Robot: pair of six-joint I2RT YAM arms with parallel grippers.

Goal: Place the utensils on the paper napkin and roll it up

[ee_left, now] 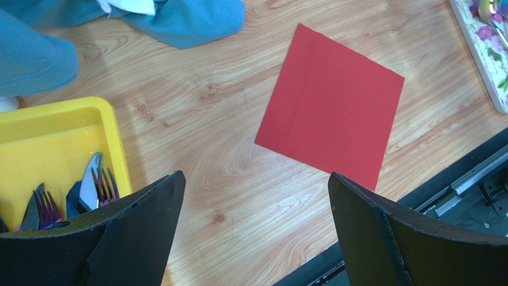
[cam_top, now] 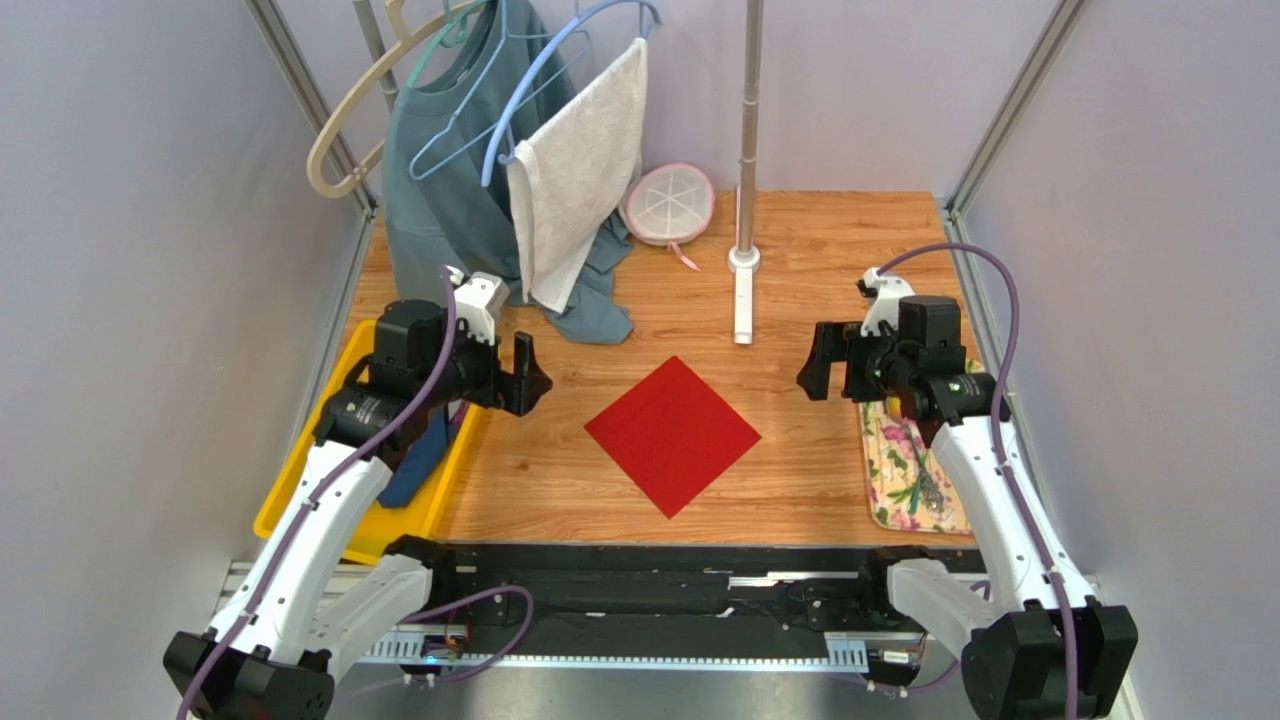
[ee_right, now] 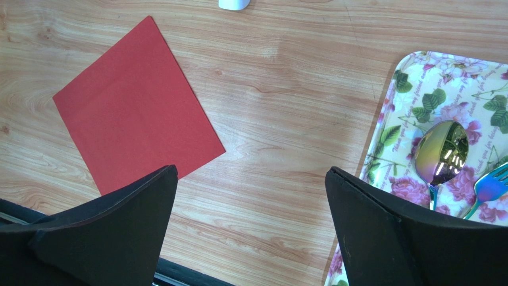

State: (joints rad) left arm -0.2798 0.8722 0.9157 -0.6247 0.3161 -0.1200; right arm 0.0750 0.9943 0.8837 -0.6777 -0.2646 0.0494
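Above the wooden table, your left gripper and right gripper both hung with jaws spread wide and nothing between them. Between the 2 arms the red paper napkin lay flat on the wood, turned corner-on like a diamond. Just right of the right gripper, a shiny spoon and a fork lay side by side on a floral tray, well apart from the napkin. Beside the left gripper, a yellow bin held other cutlery.
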